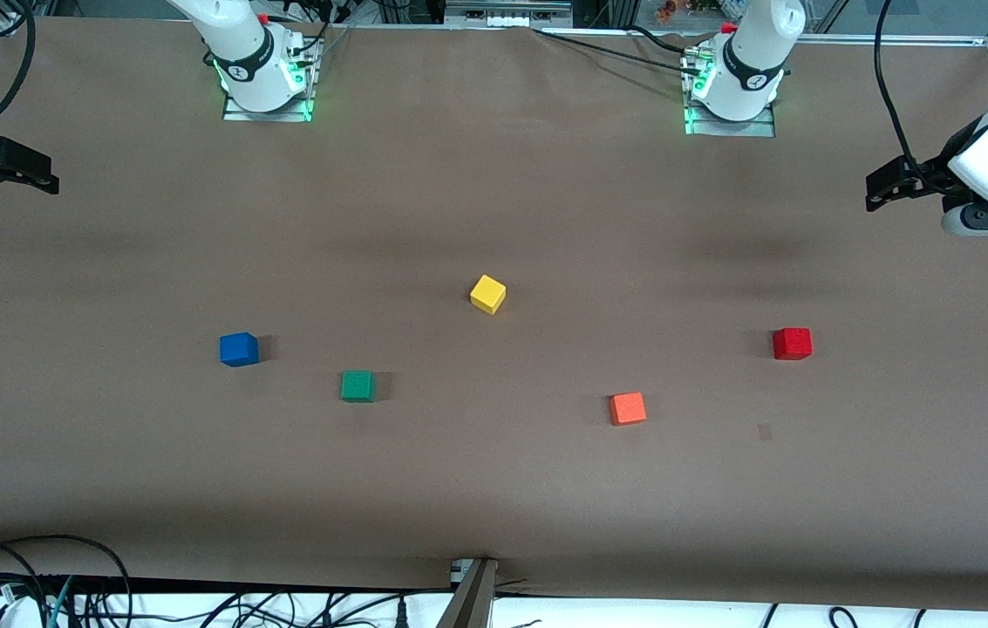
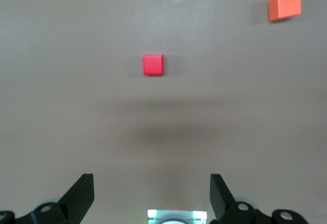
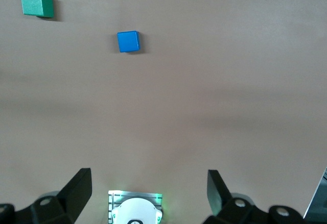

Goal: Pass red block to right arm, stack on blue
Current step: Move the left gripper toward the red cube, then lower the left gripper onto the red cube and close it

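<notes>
Brown paper is covering the whole table [image 1: 494,488], and five small cubes are lying on it, all well apart from each other. Both robot bases are standing along the table edge farthest from the front camera.

The red block [image 1: 792,343] is sitting flat on the paper toward the left arm's end of the table, and nothing is touching it. The orange cube [image 1: 628,408] is lying a little nearer to the front camera than the red block, more toward the middle. The yellow cube [image 1: 487,294] is resting near the centre, farther from the front camera than the other cubes. The blue cube [image 1: 238,349] is sitting toward the right arm's end, and the green cube [image 1: 357,385] is near it, slightly nearer to the front camera.

The left gripper [image 1: 888,187] is hanging in the air over the left arm's end of the table. Its fingers [image 2: 82,196] are standing wide apart and are holding nothing.

The right gripper [image 1: 18,170] is waiting in the air over the right arm's end. Its fingers [image 3: 79,191] are also spread wide and are gripping nothing.
</notes>
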Robot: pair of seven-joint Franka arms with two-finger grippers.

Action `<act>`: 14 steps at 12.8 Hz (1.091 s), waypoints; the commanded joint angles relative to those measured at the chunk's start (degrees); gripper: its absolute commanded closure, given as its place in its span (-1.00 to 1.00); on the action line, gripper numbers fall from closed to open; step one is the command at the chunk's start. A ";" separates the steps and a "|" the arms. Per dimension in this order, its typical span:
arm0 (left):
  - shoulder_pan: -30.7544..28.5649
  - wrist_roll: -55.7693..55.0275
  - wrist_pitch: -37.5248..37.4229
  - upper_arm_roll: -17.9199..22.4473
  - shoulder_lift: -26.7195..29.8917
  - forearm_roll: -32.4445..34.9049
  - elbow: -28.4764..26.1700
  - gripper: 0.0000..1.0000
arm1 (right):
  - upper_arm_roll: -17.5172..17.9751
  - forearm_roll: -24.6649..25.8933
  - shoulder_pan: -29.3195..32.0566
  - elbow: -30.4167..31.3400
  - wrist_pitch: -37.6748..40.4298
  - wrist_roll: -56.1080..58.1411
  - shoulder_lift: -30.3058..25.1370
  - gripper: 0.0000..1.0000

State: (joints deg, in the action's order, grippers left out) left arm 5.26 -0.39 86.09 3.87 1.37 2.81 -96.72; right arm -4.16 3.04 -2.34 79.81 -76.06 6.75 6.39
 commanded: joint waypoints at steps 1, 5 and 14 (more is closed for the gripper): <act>0.27 1.26 -2.94 0.17 -2.24 0.18 0.74 -1.00 | 0.21 -0.67 0.32 -1.50 0.47 0.19 0.64 -1.00; -0.08 1.26 -2.17 0.17 -8.64 -0.69 -0.49 -1.00 | 0.03 -0.58 0.41 -1.50 0.56 0.19 0.64 -1.00; -3.85 1.26 29.10 0.26 -16.21 -0.70 -10.15 -1.00 | 0.03 -0.67 0.50 -1.50 0.47 0.19 0.64 -1.00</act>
State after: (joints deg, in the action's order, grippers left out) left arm 3.26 -0.39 111.26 4.27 -13.32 2.24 -105.98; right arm -4.25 3.04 -2.31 79.77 -76.06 6.75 6.44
